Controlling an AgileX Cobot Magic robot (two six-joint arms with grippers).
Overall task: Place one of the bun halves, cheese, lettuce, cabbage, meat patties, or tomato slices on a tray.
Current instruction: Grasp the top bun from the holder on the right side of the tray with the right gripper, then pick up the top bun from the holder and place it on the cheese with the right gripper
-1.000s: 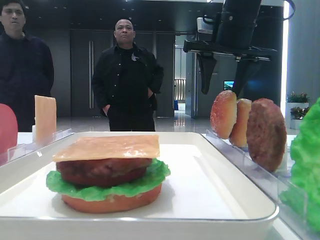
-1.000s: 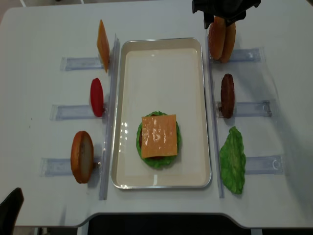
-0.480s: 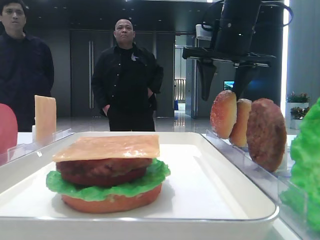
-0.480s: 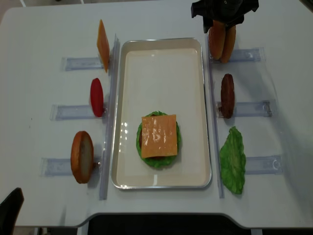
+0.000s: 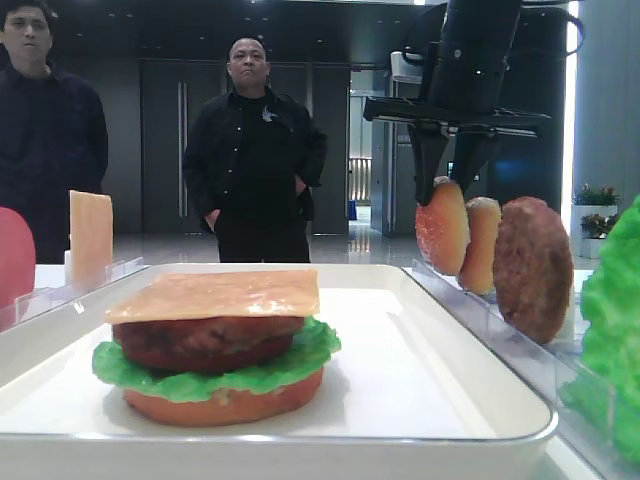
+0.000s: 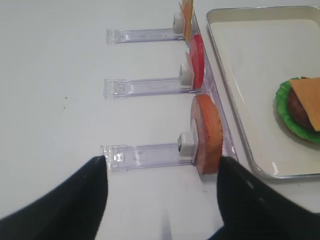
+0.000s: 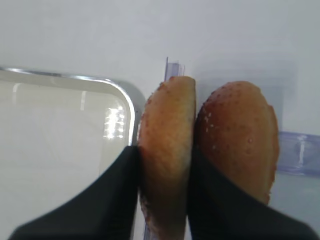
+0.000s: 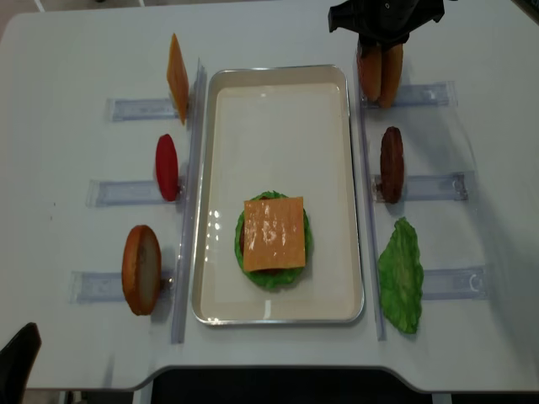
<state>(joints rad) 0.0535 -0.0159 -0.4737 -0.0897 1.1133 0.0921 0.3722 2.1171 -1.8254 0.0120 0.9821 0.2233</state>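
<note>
The right gripper (image 7: 165, 195) hangs over the far right rack (image 8: 417, 94), at the top right of the overhead frame, and its dark jaws are pinched onto a seeded top bun (image 7: 167, 150) standing on edge. One black finger (image 7: 100, 200) presses the bun's side facing the tray, the other sits wedged between it and a second seeded bun (image 7: 240, 135) leaning just beside it. From the low front view the same bun (image 5: 442, 228) sits under the arm, with its neighbour (image 5: 482, 243) and a brown meat patty (image 5: 532, 268) lined up to the right.

The white tray (image 8: 278, 84) lies in the middle of the white bench (image 8: 76, 168). Toward its near end sits a stack: an orange bottom bun (image 5: 225, 405), lettuce (image 5: 215, 372), a dark patty (image 5: 205, 343) and a square cheese slice (image 8: 274, 233) on top.

Left of the tray stand an upright cheese slice (image 8: 178, 77), a red tomato slice (image 8: 167, 167) and a bun half (image 8: 141, 269). On the right, near the frame's bottom, lies a green lettuce leaf (image 8: 401, 275).

The left gripper (image 6: 160, 200) hovers high over the bench beside that left bun half (image 6: 207, 134), its jaws spread wide and holding nothing.

Two men in dark clothes (image 5: 258, 150) stand behind the bench.
</note>
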